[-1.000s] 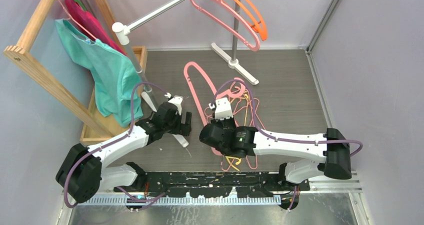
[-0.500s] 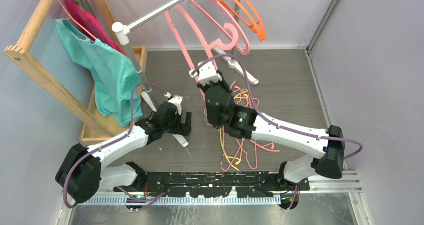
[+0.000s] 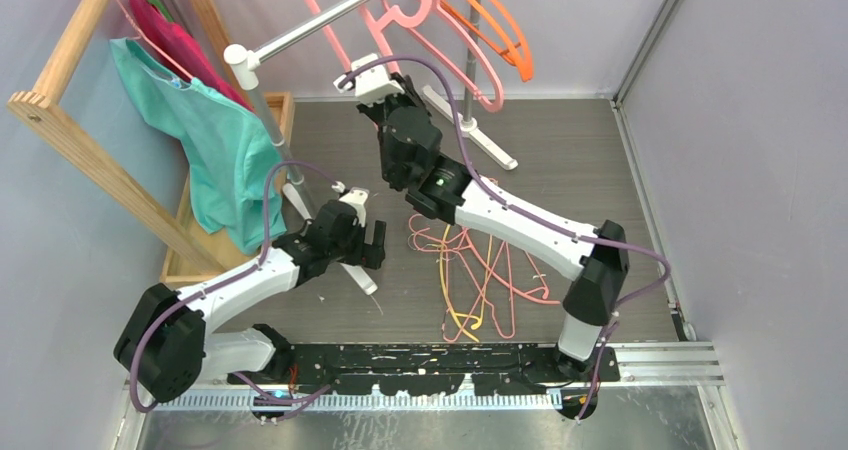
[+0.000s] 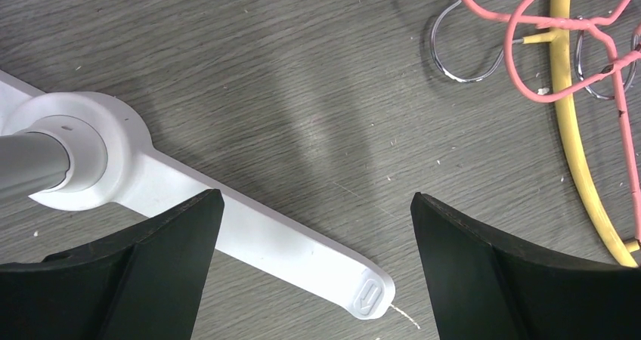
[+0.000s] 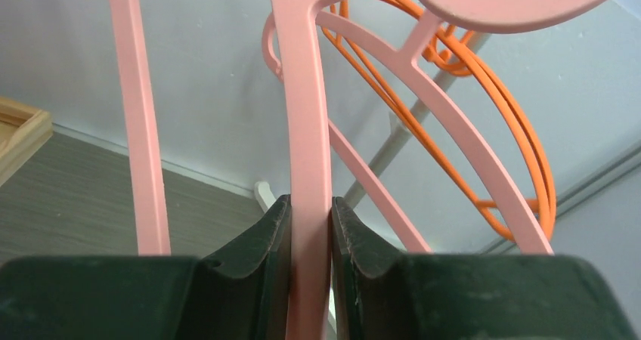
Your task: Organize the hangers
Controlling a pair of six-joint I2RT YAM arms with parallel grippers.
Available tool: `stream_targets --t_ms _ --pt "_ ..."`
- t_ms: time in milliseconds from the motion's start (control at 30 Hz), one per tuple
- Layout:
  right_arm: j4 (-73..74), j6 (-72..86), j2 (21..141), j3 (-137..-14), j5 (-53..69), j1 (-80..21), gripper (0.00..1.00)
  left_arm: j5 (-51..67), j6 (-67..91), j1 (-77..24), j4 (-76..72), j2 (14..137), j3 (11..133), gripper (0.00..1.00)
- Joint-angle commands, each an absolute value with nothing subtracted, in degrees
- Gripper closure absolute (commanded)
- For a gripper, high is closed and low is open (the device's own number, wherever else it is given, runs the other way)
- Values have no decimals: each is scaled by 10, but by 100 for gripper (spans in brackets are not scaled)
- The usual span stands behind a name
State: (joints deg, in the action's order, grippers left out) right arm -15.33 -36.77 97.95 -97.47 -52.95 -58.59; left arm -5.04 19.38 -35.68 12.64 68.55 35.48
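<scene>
Hangers sit in 3 places around the silver rail [image 3: 280,38]. 1 thick pink hanger [image 5: 310,128] is held up against the rail with its hook close to the bar; whether it rests on the bar I cannot tell. The right fingers [image 5: 257,272] are clamped tight on its straight shaft. Further up the rail, at its high end, hangs a cluster of pink and orange hangers [image 3: 526,58]. Below the rail, on the grey tabletop [image 3: 580,170], thin pink, orange and yellow hangers [image 3: 480,275] lie tangled in 1 heap. The left fingers [image 4: 151,272] are spread wide around nothing, low over the rail's white foot [image 4: 249,242], just beside that heap.
</scene>
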Motion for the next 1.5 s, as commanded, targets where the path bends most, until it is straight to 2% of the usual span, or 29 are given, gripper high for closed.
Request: stream_targets --t_ms 0,333,500,800,1267,1467 --pt "-183 -410 1015 -1063 -483 -565 92 -48 183 -358 98 690 378 2" --pt "-123 -421 1109 -1184 -436 -514 87 -47 184 -357 95 697 383 2" --pt "-103 -415 1131 -1186 -427 -491 84 -49 184 -357 92 701 381 2" --pt "-83 -410 1142 -1183 -421 -455 70 -45 187 -358 83 722 386 2" --pt "-42 -311 1136 -1188 -434 -357 65 -50 186 -358 87 723 382 2" --pt "-31 -296 1129 -1177 -427 -343 56 -51 187 -358 90 721 384 2"
